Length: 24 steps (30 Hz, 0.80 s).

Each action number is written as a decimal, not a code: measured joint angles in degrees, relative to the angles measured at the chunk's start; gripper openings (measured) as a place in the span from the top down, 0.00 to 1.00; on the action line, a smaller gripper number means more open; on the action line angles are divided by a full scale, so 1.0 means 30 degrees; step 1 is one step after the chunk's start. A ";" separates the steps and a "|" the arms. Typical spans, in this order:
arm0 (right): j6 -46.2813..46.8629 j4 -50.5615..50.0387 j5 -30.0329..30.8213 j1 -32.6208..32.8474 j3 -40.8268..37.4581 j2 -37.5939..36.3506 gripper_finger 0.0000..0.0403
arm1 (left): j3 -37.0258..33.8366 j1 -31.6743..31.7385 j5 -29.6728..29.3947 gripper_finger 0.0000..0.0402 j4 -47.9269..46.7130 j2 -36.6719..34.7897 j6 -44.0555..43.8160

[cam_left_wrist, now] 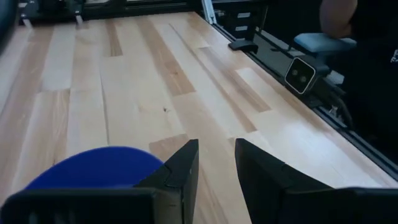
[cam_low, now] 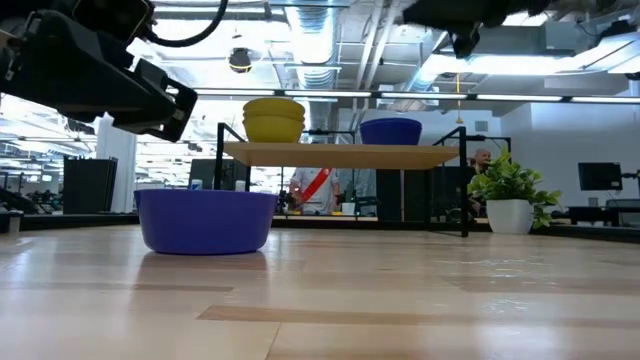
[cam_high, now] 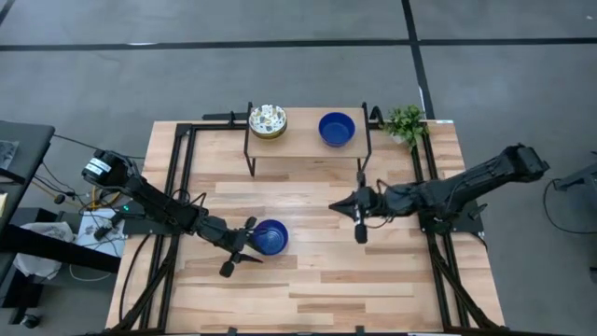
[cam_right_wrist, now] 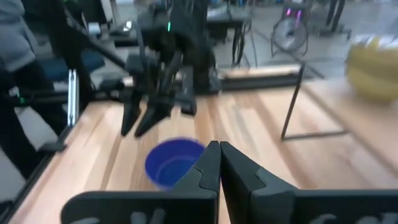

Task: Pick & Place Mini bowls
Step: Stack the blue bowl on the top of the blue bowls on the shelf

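Left tool (cam_high: pixel 244 245) hangs just beside the blue bowl (cam_high: pixel 270 237) on the table (cam_high: pixel 392 280), fingers apart and gripping nothing, so I judge a pick is next: close on the rim. Right tool (cam_high: pixel 359 222) moves over mid-table, fingers together. On the shelf (cam_high: pixel 303 142), blue bowl (cam_high: pixel 337 129); the patterned stack (cam_high: pixel 268 120) is two bowls.

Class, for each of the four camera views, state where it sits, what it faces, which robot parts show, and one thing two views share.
High: overhead, straight down; both arms, left hand, right hand.
Low: table height, facing the shelf; arms overhead.
Left wrist: past its open fingers across the table.
Right wrist: past its shut hand toward the left arm.
Shared: the blue bowl on the table appears in all four.
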 joint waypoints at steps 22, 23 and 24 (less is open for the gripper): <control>0.1591 0.0837 0.0029 0.2857 0.0000 0.1719 1.00 | 0.2019 0.1439 -0.0353 0.61 -0.3600 0.0000 0.0095; 0.1591 0.0847 0.0034 0.2959 0.0000 0.1721 1.00 | 0.2415 0.1439 -0.0632 0.60 -0.4433 0.0000 0.0093; 0.1591 0.0861 0.0048 0.3047 0.0000 0.1752 1.00 | 0.2822 0.1439 -0.0886 0.59 -0.5333 0.0000 0.0091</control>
